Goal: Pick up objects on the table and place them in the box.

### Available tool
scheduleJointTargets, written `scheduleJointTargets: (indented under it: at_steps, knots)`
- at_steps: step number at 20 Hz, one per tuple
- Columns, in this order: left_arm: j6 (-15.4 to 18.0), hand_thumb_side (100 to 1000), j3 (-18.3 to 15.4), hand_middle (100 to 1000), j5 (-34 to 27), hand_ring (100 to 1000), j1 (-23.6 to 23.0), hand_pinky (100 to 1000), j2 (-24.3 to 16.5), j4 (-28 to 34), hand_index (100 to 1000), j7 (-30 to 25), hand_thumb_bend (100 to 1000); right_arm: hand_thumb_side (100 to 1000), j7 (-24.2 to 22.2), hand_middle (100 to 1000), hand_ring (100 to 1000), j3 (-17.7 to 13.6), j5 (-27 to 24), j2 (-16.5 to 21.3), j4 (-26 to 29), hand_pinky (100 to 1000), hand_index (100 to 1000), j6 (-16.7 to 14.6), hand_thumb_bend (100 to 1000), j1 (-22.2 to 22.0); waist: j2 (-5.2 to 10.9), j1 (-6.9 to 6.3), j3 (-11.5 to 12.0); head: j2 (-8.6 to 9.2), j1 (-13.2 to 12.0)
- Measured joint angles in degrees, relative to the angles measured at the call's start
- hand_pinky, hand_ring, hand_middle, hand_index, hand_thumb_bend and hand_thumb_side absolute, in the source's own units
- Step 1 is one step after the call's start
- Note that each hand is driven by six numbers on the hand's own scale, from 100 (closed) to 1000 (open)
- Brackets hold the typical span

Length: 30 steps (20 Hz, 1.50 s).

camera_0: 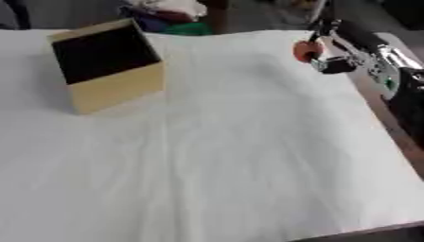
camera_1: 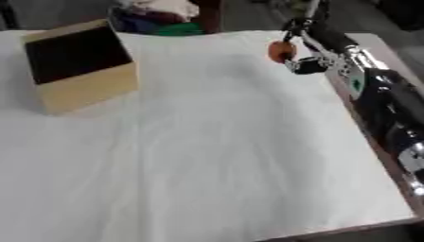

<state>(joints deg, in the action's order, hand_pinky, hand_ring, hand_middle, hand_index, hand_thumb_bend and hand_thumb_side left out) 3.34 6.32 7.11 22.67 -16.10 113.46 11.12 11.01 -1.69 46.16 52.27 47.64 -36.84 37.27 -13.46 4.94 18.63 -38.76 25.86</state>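
A tan wooden box (camera_0: 108,66) with a dark open inside stands at the table's back left, its opening facing up and forward. My right hand (camera_0: 330,56) is at the back right, over the edge of the white cloth (camera_0: 232,156). Its fingers are curled round a small orange round object (camera_0: 306,50), which is held above the cloth. The right arm (camera_1: 381,94) runs along the table's right edge. My left hand shows in neither view.
White cloth covers the whole table, with a brown table edge (camera_1: 389,160) along the right side. Beyond the far edge lie bundles of cloth in white, blue and green (camera_0: 178,16).
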Motion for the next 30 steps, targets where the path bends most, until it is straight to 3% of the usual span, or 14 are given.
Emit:
scheduleJointTargets:
  at_steps: [1, 2, 3, 4, 5, 10, 18, 23, 30]
  knots:
    - [-0.01, 819, -0.22, 604, 0.04, 627, -0.02, 815, 0.00, 0.00, 863, 0.21, 100, 361, -0.14, 783, 887, 0.03, -0.31, 0.02, 0.69, 846, 461, -0.12, 100, 0.06, 0.29, 0.29, 0.41, 0.00, 0.11]
    - [-0.04, 771, -0.37, 604, 0.14, 627, -0.02, 815, 0.00, 0.00, 863, 0.41, 100, 199, -0.24, 784, 887, 0.07, -0.64, 0.07, 1.34, 846, 461, -0.20, 100, 0.13, 0.57, 0.63, 0.93, -0.01, 0.23]
    - [-0.04, 769, -0.57, 604, 0.31, 627, -0.02, 814, 0.00, 0.00, 863, 0.59, 100, 198, -0.36, 784, 882, 0.16, -0.99, 0.09, 1.97, 849, 460, -0.31, 100, 0.35, 0.84, 0.95, 1.49, -0.01, 0.35]
    - [-0.02, 768, -0.67, 605, 0.46, 628, -0.02, 814, 0.00, 0.00, 863, 0.75, 100, 343, -0.49, 785, 878, 0.27, -1.33, 0.14, 2.60, 851, 459, -0.41, 100, 0.58, 1.16, 1.35, 2.21, -0.01, 0.51]
    - [0.01, 765, -0.74, 605, 0.54, 628, -0.01, 813, 0.00, 0.00, 863, 0.87, 100, 200, -0.64, 786, 875, 0.33, -1.62, 0.20, 3.20, 853, 458, -0.50, 100, 0.75, 1.52, 1.81, 3.04, 0.00, 0.65]
    - [0.83, 758, -1.00, 610, 1.21, 630, 0.85, 812, 0.03, 0.00, 864, 1.47, 100, 204, -1.26, 785, 870, 0.59, -2.52, 0.22, 5.44, 856, 459, -0.54, 100, 2.19, 2.70, 4.06, 6.32, 0.20, 1.59]
    - [4.48, 753, -0.87, 611, 1.76, 630, 3.90, 807, 1.16, 0.00, 863, 1.21, 100, 221, -1.70, 784, 871, 1.40, -2.27, -1.95, 6.72, 858, 465, -0.30, 100, 4.25, 2.66, 7.51, 10.36, 0.80, 3.28]
    - [6.12, 748, 0.06, 612, 0.44, 631, 6.21, 807, 2.14, 0.00, 864, 0.12, 100, 231, -2.39, 786, 878, 2.66, 0.10, -4.73, 6.95, 860, 466, -0.35, 100, 6.18, 2.51, 8.54, 13.20, 1.85, 4.60]
    - [7.39, 744, 0.83, 612, -1.04, 631, 7.66, 807, 3.12, 0.00, 864, -1.15, 100, 238, -4.09, 785, 898, 3.88, 3.88, -8.82, 3.89, 854, 476, -0.46, 100, 8.10, 2.47, 8.64, 15.82, 5.82, 6.67]
